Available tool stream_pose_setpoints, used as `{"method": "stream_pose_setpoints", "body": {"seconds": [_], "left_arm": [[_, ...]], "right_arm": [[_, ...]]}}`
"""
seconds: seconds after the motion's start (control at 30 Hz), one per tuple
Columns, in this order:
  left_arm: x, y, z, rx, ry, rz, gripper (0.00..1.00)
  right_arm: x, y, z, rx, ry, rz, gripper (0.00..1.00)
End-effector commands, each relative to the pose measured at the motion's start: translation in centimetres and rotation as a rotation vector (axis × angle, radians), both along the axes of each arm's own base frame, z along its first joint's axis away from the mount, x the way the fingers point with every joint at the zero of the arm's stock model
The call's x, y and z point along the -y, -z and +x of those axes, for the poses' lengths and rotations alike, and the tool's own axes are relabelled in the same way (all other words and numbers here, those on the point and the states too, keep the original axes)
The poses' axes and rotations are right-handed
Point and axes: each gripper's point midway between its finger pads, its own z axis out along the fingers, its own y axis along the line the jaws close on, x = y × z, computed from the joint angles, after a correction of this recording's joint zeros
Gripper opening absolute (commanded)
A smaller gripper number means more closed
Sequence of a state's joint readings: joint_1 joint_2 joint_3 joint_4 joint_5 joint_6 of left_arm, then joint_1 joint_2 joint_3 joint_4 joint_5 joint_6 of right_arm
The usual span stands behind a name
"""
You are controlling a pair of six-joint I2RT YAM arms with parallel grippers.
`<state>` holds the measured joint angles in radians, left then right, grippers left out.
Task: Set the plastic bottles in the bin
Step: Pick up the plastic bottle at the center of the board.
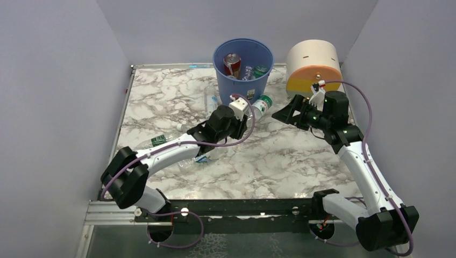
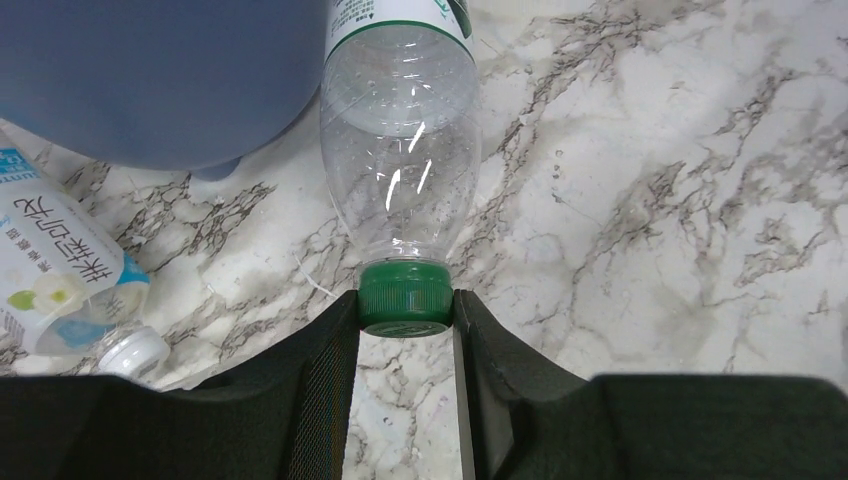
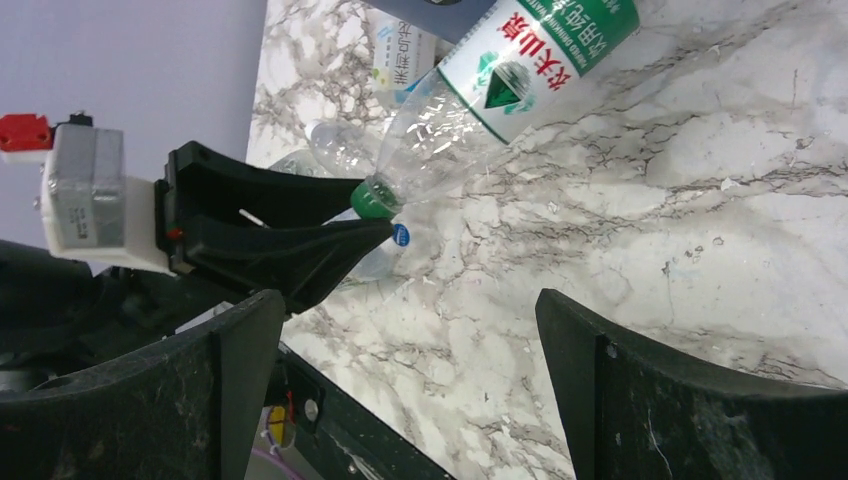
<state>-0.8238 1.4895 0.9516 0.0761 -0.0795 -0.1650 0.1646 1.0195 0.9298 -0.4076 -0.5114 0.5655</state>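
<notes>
Bottle with green cap (image 2: 400,150) held just in front of the blue bin (image 1: 243,88), cap pinched tight in the left gripper (image 2: 405,310), white-capped bottle (image 2: 60,270) lying by the bin's foot, red can (image 1: 232,63) inside the bin, right gripper (image 1: 287,114) wide apart and empty beside the bin, both arms bent toward it.

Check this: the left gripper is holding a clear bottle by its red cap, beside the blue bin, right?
No, the cap is green. The left wrist view shows the left gripper clamped on the green cap of the clear bottle, beside the blue bin.
</notes>
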Motion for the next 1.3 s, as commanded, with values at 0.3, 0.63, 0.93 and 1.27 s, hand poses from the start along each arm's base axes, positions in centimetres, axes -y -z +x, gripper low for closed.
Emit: {"method": "stream_pose_setpoints", "body": {"seconds": [0.3, 0.63, 0.93, 1.27], "left_arm": [[-2.2, -3.6, -4.4, -0.024, 0.037, -0.136, 0.32], [-2.6, -5.4, -6.5, -0.041, 0.069, -0.232, 0.32], [-2.1, -4.9, -8.6, -0.086, 0.097, -0.297, 0.32], [-0.1, -6.1, -11.0, -0.096, 0.135, -0.389, 0.31]], "right_arm": [[-2.1, 0.8, 0.1, -0.097, -0.018, 0.185, 0.99], [-3.5, 2.6, 0.2, -0.209, -0.009, 0.354, 0.99], [-4.4, 2.9, 0.5, -0.238, -0.032, 0.479, 0.99], [-4.5, 3.8, 1.4, -0.258, -0.020, 0.477, 0.99]]}}
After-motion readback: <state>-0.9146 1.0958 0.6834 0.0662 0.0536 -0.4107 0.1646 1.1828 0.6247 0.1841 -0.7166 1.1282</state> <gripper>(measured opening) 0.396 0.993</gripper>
